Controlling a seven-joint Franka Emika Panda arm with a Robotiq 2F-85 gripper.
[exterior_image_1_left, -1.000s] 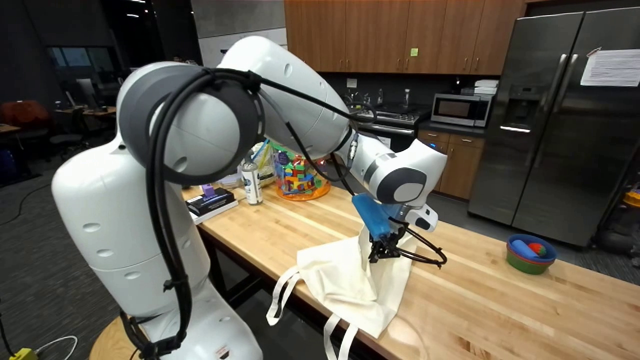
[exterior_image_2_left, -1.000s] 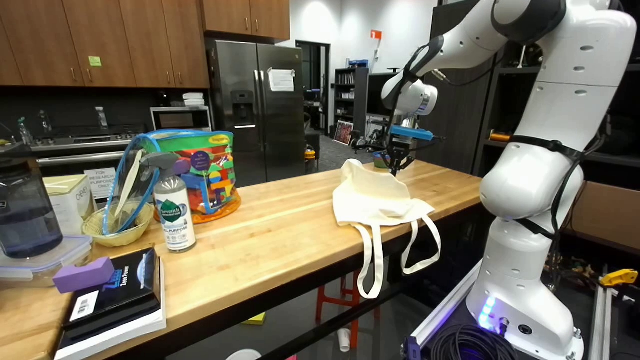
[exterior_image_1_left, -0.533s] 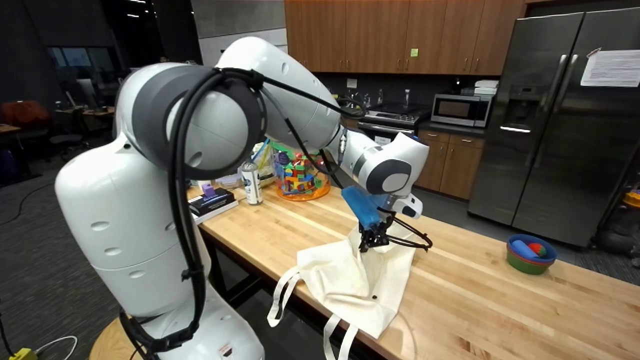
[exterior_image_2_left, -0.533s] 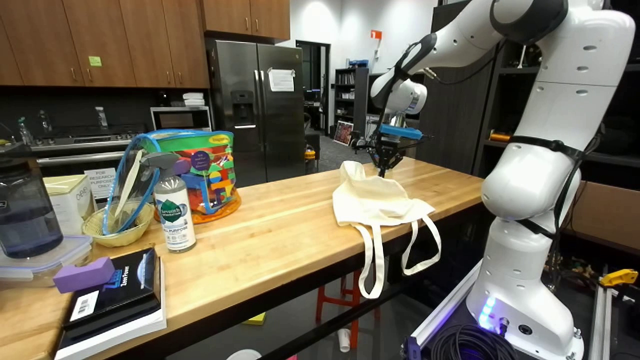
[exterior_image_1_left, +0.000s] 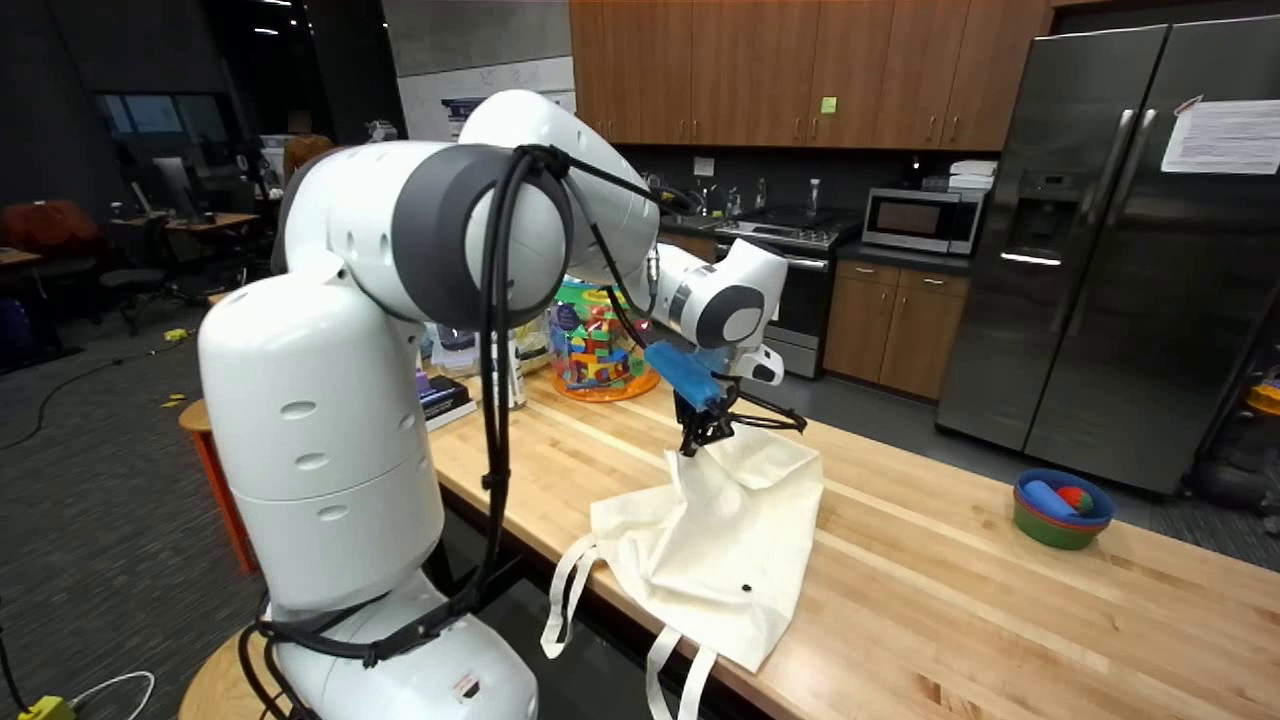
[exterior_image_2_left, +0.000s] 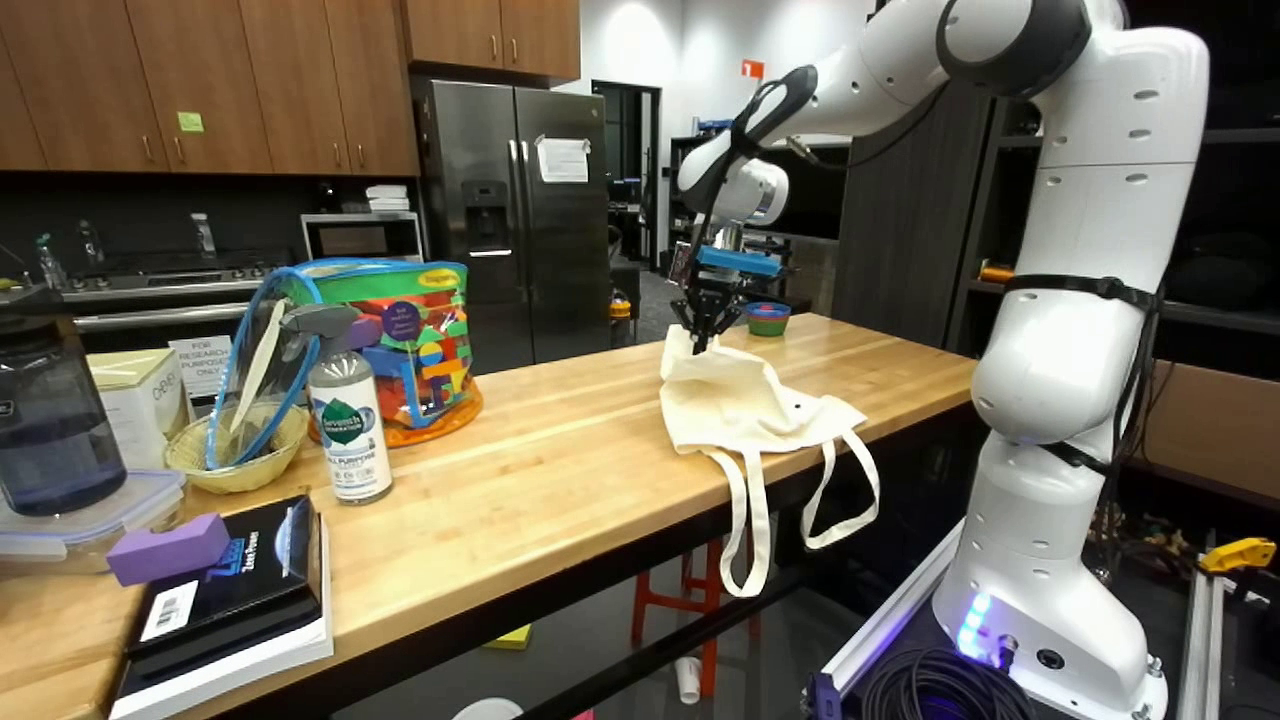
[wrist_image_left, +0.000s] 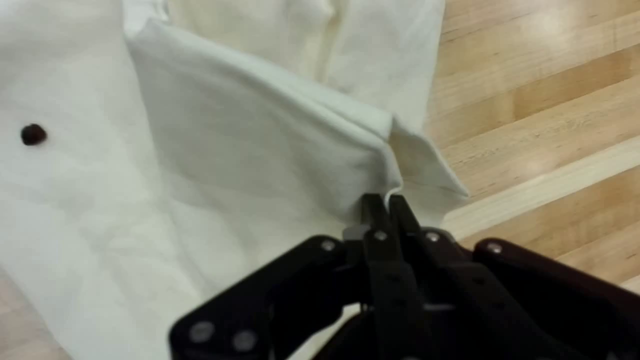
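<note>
Your fingers (wrist_image_left: 372, 215), narrow on a pinched fold of the cream tote bag (exterior_image_1_left: 720, 550), stand nearer the bag of blocks (exterior_image_1_left: 598, 350) than a second earlier; the pull appears to spread the cloth. A dark spot (wrist_image_left: 33, 134) on that cloth, unseen a second earlier, shows well apart from the fingers. The tote bag lies beneath them on the counter (exterior_image_1_left: 950, 600).

An office kitchen (desks (exterior_image_1_left: 237, 222) beyond); fridge (exterior_image_1_left: 1120, 290), microwave (exterior_image_1_left: 922, 219), stove (exterior_image_1_left: 812, 300) and cabinets (exterior_image_1_left: 800, 75) show it
</note>
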